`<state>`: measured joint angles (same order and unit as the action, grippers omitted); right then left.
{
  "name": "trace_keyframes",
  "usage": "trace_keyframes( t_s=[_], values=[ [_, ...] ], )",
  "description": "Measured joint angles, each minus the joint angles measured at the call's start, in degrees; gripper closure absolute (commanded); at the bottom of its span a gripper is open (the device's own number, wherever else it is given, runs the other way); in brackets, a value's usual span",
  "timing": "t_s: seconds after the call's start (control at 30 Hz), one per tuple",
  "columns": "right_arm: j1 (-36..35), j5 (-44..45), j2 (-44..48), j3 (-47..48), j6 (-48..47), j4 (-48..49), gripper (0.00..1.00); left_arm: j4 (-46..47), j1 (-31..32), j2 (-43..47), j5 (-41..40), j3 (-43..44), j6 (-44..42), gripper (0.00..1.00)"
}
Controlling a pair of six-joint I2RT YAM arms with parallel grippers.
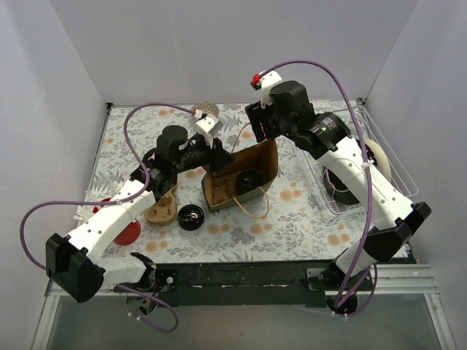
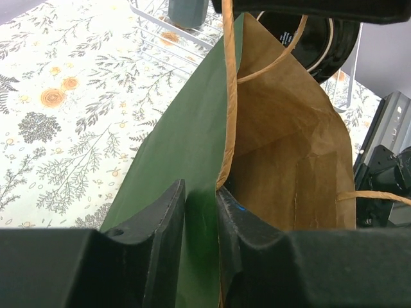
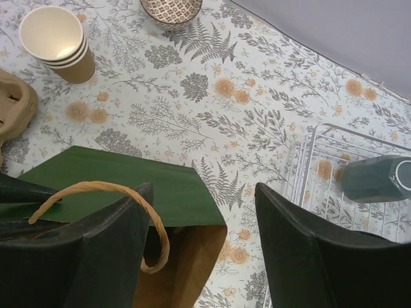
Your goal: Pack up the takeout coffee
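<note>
I'm pinching the far wall of the green bag [image 2: 186, 167] w/ my left claw [image 2: 200, 221], pressed tight on the paper, prob. to keep the mouth gaping while the bag is lying on its side on the worktop [image 1: 292, 219]. My right claw [image 3: 202, 253] is hanging spread wide just above the bag's far rim, gripping nothing, fingers either side of a paper handle [image 3: 115, 199]. The coffee cup [image 1: 250, 181] is sitting inside the bag, black lid facing up out of the opening toward the overhead cam; I'm judging its long axis as running roughly along the bag, base toward the bag's bottom, tho the cup body is hidden. A spare lid [image 1: 191, 216] is lying just outside the bag, nearer my bases.
</note>
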<state>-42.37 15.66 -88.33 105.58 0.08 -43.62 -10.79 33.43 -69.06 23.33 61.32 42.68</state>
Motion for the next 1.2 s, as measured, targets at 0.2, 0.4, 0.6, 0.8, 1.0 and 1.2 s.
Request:
trace_keyframes(
  t_s=[0.2, 0.4, 0.6, 0.8, 1.0, 1.2],
  values=[
    [0.04, 3.34, 0.15, 1.16, 0.76, -0.02, 0.27, 1.03, 0.00, -2.73, -0.24, 1.42, 0.87, 0.72],
    [0.04, 4.85, 1.55, 1.16, 1.27, -0.02, 0.27, 2.34, 0.00, -4.61, -0.72, 2.40, 2.38, 0.67],
    [0.04, 6.19, 4.00, 1.03, 1.27, 0.13, 0.26, 2.67, 0.00, -6.88, -4.13, 5.01, 3.58, 0.42],
    [0.04, 6.95, 6.56, -0.52, 1.27, 0.37, 0.25, 1.84, -0.28, -8.00, -8.17, 8.33, 3.67, 0.33],
    [0.04, 7.15, 6.97, -1.27, 1.25, 0.39, 0.25, -0.50, -0.33, -8.57, -12.22, 11.39, 3.39, 0.25],
    [0.28, 7.15, 6.99, -1.29, 2.36, -0.04, 0.26, -4.59, -0.33, -9.51, -18.25, 17.75, 3.96, 0.11]
  ],
)
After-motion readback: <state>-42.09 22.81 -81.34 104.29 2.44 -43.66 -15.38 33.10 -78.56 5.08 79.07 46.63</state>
